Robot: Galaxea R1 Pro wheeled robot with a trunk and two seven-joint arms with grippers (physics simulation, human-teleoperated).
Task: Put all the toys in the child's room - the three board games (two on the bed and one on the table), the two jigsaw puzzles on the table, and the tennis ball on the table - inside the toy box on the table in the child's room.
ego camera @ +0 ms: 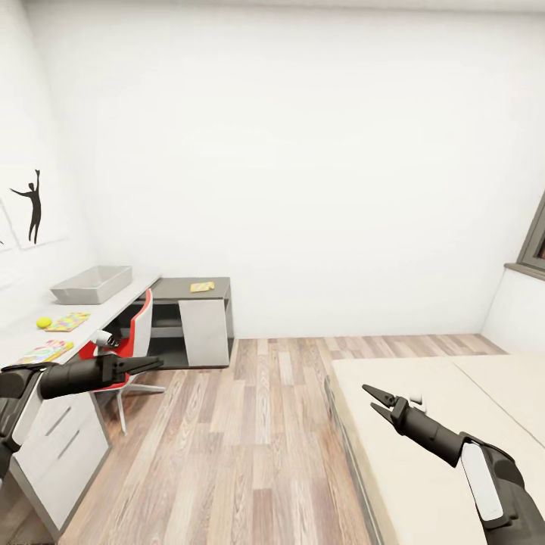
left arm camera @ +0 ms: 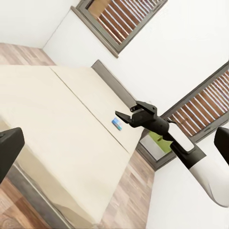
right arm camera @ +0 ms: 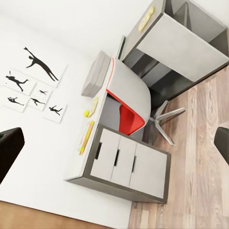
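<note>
Grey toy box is the landmark: it sits on the light grey surface against the wall, and from the head view it looks empty, though its floor is partly hidden by the near wall of the bin.

Left to right, from the box:
- Tennis ball lies on the surface just in front of the box, toward the robot.
- One jigsaw puzzle lies right beside the ball.
- A colourful flat item lies nearer the robot; game box or puzzle, cannot tell.
- Another flat yellow item sits on the dark grey surface, well to the right of the box; kind unclear.
- Red and white chair stands at the desk below the box.
- Left gripper hangs in the air in front of the chair, fingers spread, holding nothing.
- Bed is far right of the box. In the left wrist view a small blue board game lies on the mattress.
- Right gripper hovers over the bed edge, fingers spread, empty.

Judgement: nothing placed yet; all six toys remain.
</note>
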